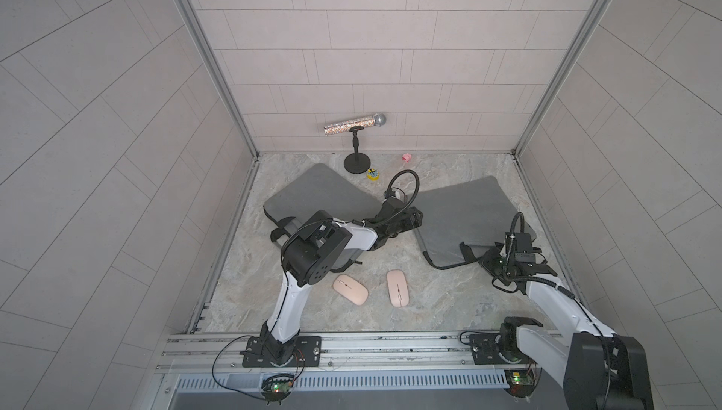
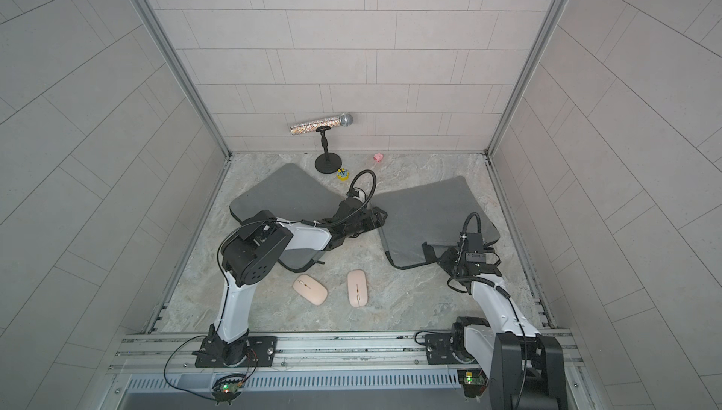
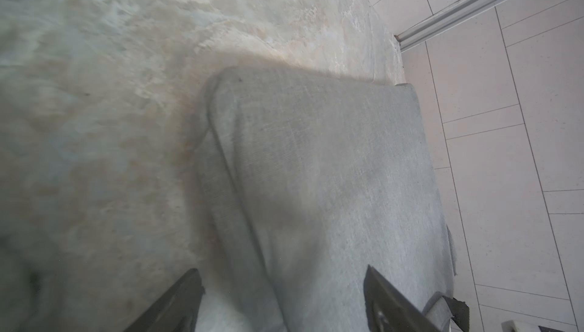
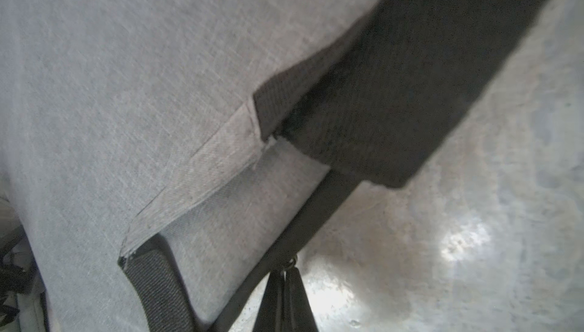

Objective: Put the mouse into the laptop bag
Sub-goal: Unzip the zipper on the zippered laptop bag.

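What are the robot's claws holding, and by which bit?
The right claw pinches the laptop bag by its zipper pull; the left claw is open, holding nothing.

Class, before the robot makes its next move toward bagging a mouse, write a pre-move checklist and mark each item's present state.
1. Left tool open and empty: ok.
2. Right tool shut at the zip edge of the right bag: ok.
3. Bag mouth open: cannot tell.
4. Left mouse and right mouse free on the table: ok.
5. Mouse bagged: not ok.
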Robot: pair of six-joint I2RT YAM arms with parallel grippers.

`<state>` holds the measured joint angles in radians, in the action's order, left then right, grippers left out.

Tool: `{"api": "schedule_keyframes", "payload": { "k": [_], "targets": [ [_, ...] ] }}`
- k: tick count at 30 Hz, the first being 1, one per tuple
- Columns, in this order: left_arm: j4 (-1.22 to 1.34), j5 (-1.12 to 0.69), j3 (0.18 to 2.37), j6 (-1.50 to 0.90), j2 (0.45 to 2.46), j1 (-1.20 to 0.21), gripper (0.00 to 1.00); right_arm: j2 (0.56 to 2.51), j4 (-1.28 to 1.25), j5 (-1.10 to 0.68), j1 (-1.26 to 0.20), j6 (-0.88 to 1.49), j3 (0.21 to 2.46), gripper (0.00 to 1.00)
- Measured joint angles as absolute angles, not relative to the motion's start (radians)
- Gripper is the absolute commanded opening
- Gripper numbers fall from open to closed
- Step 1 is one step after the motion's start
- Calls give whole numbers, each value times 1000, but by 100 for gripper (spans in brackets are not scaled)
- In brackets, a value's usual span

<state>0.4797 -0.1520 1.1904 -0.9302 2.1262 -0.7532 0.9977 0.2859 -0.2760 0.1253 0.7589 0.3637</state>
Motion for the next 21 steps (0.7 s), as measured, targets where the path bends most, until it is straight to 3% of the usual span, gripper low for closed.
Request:
{"api": "schedule_keyframes", "payload": {
  "k": [1,4,6,14,21],
  "targets": [
    [475,-152,1209,-933,2140,-758,61,994,278,-288,124,759,359,0],
    [458,-141,1248,-934,2183,-771,14,977,258,-307,93,772,343,0],
    [470,-134,1267,-946,2202,-770,3,956,249,-303,37,789,332,0],
    [464,-117,1290,-952,2206,-773,0,916,236,-188,-342,889,340,0],
    [521,-99,1224,-956,2181,-780,0,984,221,-138,-388,921,361,0]
  ]
}}
